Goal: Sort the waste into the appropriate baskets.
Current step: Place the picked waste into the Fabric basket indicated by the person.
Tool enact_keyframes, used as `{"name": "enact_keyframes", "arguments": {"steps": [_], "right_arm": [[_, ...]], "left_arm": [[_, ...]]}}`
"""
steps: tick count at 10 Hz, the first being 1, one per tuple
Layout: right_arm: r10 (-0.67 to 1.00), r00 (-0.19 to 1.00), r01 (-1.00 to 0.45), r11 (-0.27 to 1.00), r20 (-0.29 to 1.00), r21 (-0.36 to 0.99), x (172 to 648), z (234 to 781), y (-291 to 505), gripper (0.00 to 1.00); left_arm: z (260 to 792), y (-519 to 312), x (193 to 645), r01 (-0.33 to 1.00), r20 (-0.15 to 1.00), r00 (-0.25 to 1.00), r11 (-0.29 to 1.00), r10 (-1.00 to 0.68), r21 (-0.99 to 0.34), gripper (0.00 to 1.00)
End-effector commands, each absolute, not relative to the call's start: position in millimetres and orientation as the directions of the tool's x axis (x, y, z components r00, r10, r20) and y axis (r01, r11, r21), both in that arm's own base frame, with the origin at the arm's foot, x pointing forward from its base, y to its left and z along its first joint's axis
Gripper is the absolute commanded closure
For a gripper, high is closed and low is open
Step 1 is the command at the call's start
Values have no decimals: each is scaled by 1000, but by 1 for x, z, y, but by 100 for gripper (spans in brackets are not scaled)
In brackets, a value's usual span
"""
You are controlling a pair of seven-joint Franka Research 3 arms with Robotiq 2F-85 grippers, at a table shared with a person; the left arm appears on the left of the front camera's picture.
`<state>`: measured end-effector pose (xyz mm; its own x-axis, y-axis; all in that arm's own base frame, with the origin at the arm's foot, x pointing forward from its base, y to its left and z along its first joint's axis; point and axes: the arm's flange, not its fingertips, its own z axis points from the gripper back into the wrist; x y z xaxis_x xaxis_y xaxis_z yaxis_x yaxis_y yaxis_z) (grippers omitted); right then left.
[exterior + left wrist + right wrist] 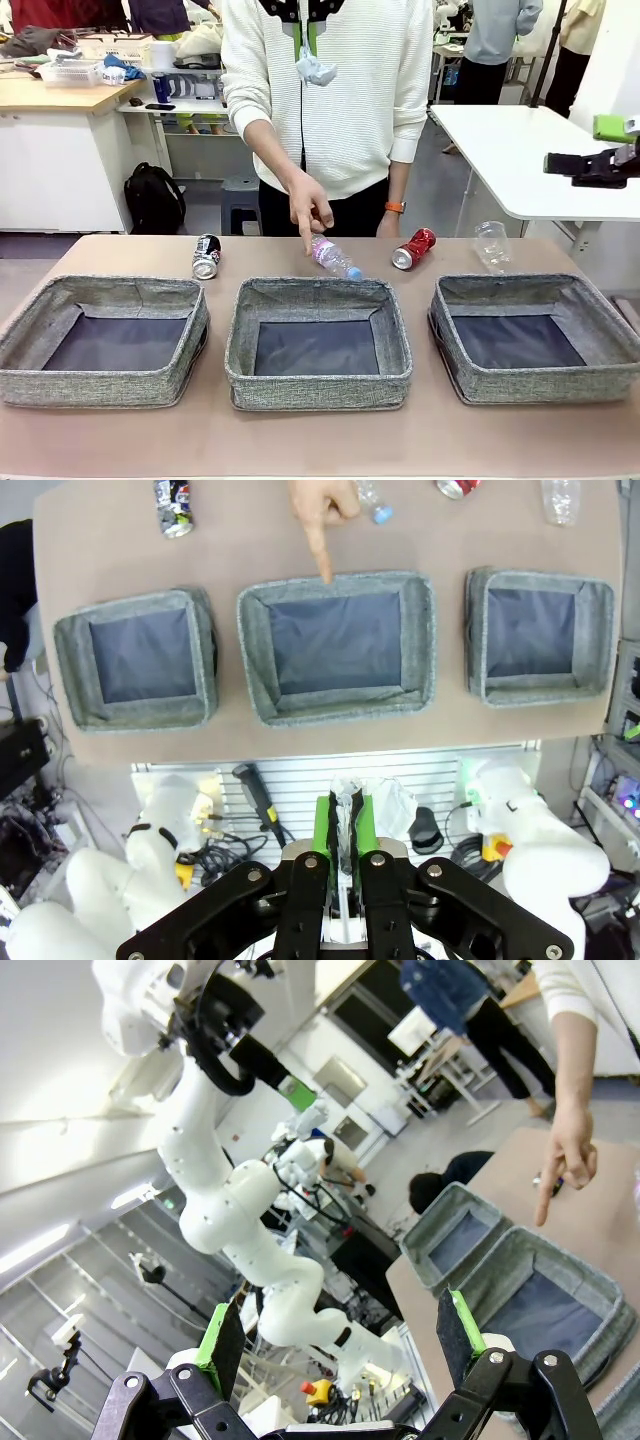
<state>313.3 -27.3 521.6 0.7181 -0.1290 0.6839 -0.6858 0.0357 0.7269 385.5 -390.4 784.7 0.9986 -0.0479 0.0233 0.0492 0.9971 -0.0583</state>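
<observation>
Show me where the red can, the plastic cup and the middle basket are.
red can (pixel 414 248), front view, on the middle of its side wall.
plastic cup (pixel 491 246), front view, on its clear body.
middle basket (pixel 318 388), front view, on its near wall.

The front view sits well above the robot's edge of the table (pixel 320 440), facing straight across at the person (pixel 320 90) on the far side, with the middle basket (pixel 318 388) close before the lens. The left wrist view hangs high over the robot's side, looking steeply down past the left gripper (pixel 345 805) onto the whole table, far edge uppermost. The right wrist view, rolled and tipped upward, looks past the right gripper (pixel 340 1310) sideways at the left arm (pixel 230 1210) and one end of the table. All three share the middle basket and the person's pointing hand (pixel 308 205)
</observation>
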Motion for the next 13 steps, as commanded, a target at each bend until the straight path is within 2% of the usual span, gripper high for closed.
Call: {"name": "enact_keyframes", "arguments": {"steps": [1, 7, 8, 9, 11, 13], "right_arm": [[-143, 697, -707, 24, 703, 706, 316, 523, -26, 0], [-143, 697, -707, 24, 703, 706, 316, 523, -26, 0], [-143, 697, -707, 24, 703, 706, 316, 523, -26, 0], [-143, 697, -707, 24, 703, 706, 316, 523, -26, 0], [-143, 697, -707, 24, 703, 706, 316, 523, -26, 0], [-143, 697, -707, 24, 703, 706, 316, 523, -26, 0]], "left_arm": [[785, -388, 383, 59, 24, 998, 997, -58, -47, 91], [785, -390, 385, 49, 23, 999, 997, -48, -58, 91], [779, -391, 379, 91, 107, 991, 992, -81, -93, 91], [757, -395, 367, 157, 108, 983, 986, -151, -50, 91], [694, -395, 347, 186, 58, 981, 982, -185, -17, 91], [628, -386, 331, 160, 56, 986, 987, -159, -9, 91]]}}
